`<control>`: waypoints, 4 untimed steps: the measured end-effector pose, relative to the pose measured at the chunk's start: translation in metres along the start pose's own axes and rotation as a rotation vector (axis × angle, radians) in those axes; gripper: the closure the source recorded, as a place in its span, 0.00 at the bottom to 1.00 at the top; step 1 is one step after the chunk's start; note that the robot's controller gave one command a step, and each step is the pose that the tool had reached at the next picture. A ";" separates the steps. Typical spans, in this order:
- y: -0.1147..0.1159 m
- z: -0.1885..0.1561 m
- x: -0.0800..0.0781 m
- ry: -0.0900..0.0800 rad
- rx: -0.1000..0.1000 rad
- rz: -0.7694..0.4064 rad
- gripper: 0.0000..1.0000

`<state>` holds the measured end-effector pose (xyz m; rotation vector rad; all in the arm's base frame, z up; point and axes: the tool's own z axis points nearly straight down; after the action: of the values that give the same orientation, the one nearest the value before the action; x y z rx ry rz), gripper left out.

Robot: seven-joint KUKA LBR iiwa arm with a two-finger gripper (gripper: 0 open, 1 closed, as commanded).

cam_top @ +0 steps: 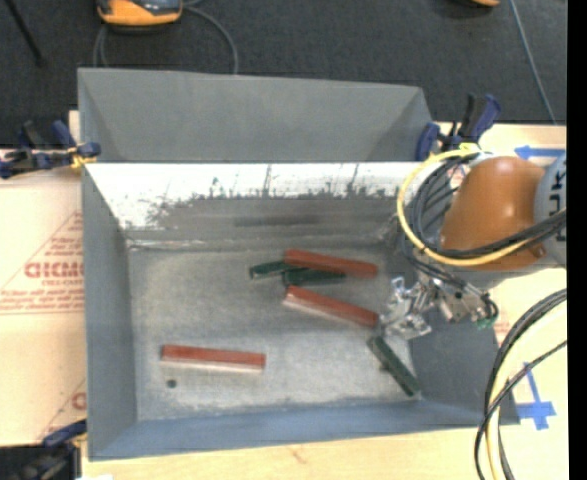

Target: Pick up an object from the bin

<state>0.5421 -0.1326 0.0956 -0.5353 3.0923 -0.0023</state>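
Green stick (394,367) lies near the right bin wall (441,376), bare floor (313,380) leftward

Grey metal bin (108,268) with red bars (213,359) and dark green sticks (393,366) loose on its floor.

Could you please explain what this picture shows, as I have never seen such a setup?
One camera looks down, from the side, into a grey metal bin. A robot arm reaches in from the right; the orange cover belongs to its wrist. Its gripper sits low at the bin's right side, by the end of a red bar and behind a dark green stick. A second red bar lies further back among green sticks, a third red bar alone at front left. Whether anything is held, I cannot tell.
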 end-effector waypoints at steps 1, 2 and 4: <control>0.000 0.000 0.000 0.000 0.000 -0.001 0.00; 0.000 0.000 0.000 0.000 0.000 -0.003 1.00; 0.000 0.000 0.000 0.000 0.001 -0.004 0.00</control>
<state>0.5422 -0.1323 0.0957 -0.5420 3.0909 -0.0032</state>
